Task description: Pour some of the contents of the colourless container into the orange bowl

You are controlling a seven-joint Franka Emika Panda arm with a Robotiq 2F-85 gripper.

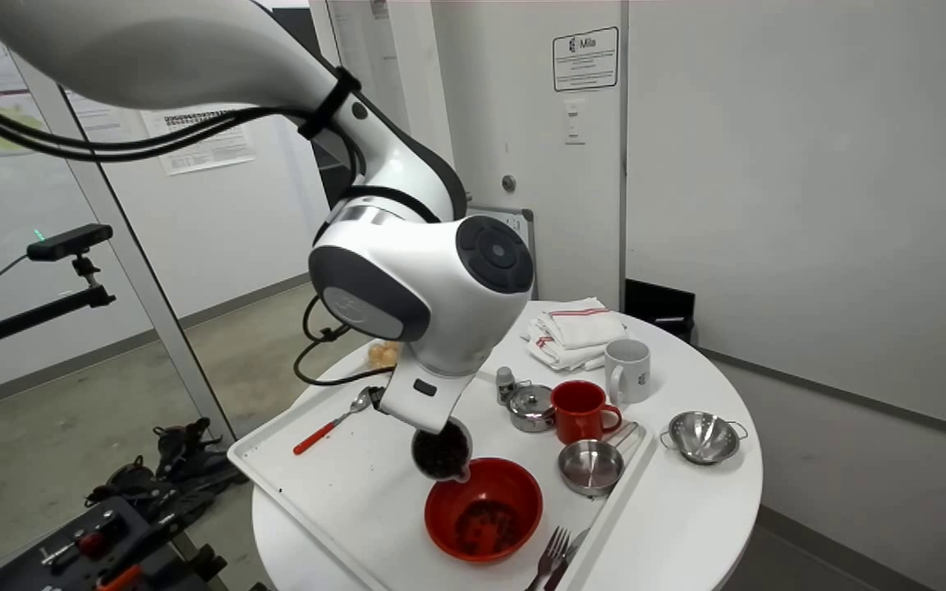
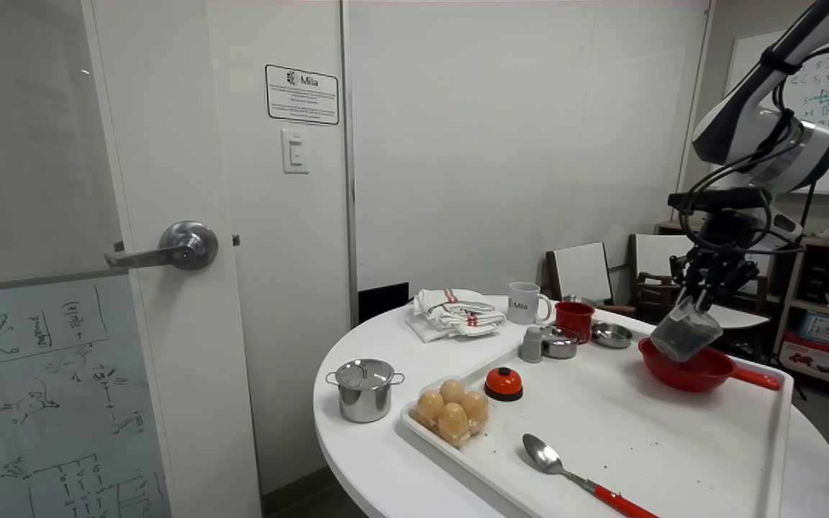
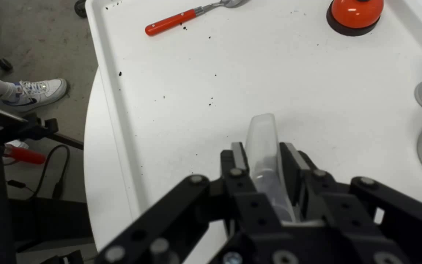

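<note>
1. Red-orange bowl (image 2: 688, 378), in an exterior view, sat on the white tray (image 2: 645, 424) on the table (image 2: 443, 363), handle (image 2: 756, 378) out to one side. Colourless container (image 2: 686, 334) hung tilted at its rim, held by the pincer (image 2: 694, 296). Bowl floor was hidden from that angle, so no read on fill.
2. Wrist view: pincer was clamped on the container, one finger (image 3: 229, 163) each side. Couldn't tell which part of it took the grip. Bowl was out of frame. Dark specks (image 3: 120, 73) lay scattered on the tray, probably stray contents.
3. In an exterior view, container's mouth faced us, lip at the bowl's rim, contact unclear. Dark bits (image 1: 485, 529) lay on the bowl's floor; dark contents (image 1: 441, 451) also showed inside the container. No falling stream visible, so couldn't say if anything was flowing.
4. Progress, my read: grasp and approach done, some contents likely delivered, so the task looked mostly met. Left: maybe a bit more tipping, then levelling the container, moving it off the bowl, setting it down. Risk: lip sat close to the rim, so more pouring could have missed onto the tray.
</note>
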